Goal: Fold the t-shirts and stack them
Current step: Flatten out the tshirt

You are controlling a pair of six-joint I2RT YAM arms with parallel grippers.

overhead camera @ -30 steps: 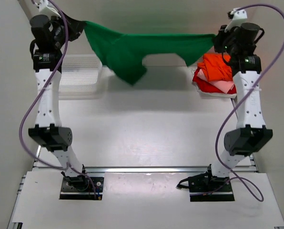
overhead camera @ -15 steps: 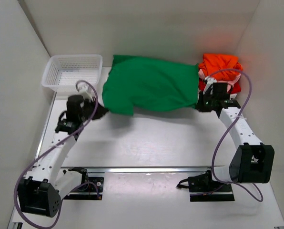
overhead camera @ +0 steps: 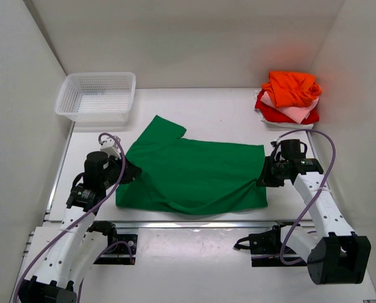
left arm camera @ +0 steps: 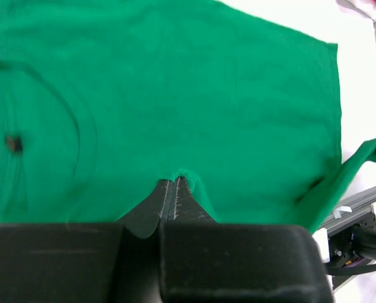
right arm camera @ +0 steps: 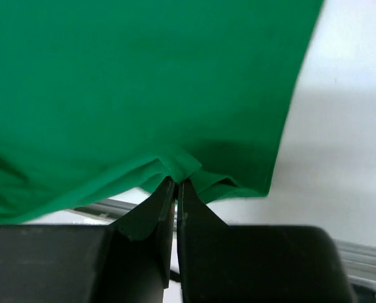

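The bright green t-shirt lies spread on the table's near middle, one sleeve pointing up-left. My left gripper is shut on its left edge; the left wrist view shows the jaws closed on a pinch of green cloth. My right gripper is shut on the shirt's right edge, and the right wrist view shows the cloth bunched at the fingertips. Folded orange, pale pink and red shirts are stacked at the back right.
A white plastic mesh basket stands at the back left. White walls enclose the table on three sides. A metal rail runs along the near edge just below the shirt's hem.
Both grippers have come down from high at the back and pulled toward the near edge, laying the green shirt flat on the table. Both stay shut on it.
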